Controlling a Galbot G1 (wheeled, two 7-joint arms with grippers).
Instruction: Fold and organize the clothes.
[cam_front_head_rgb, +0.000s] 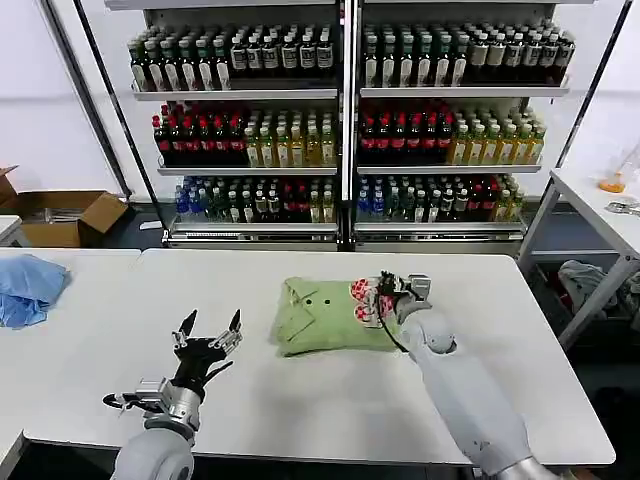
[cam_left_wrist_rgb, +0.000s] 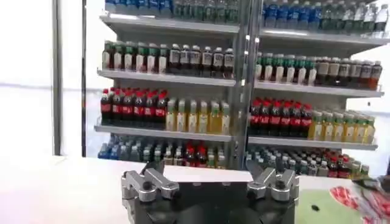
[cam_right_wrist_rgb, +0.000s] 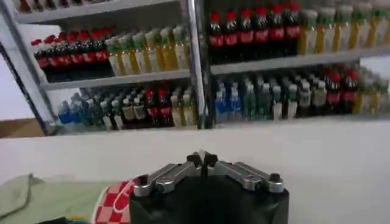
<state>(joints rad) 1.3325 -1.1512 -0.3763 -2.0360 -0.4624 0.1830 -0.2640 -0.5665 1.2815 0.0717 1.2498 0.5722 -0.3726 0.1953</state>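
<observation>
The shirt (cam_front_head_rgb: 330, 317) lies folded into a compact rectangle near the middle of the white table (cam_front_head_rgb: 300, 400), its long axis running left to right, the collar end toward the robot's left and the red-and-white graphic at its right end. The right gripper (cam_front_head_rgb: 392, 292) sits at that right end over the graphic, its fingers pressed together at the tips, with no cloth pinched between them. The left gripper (cam_front_head_rgb: 208, 338) hovers over bare table to the shirt's left, apart from it, with its fingers spread wide.
</observation>
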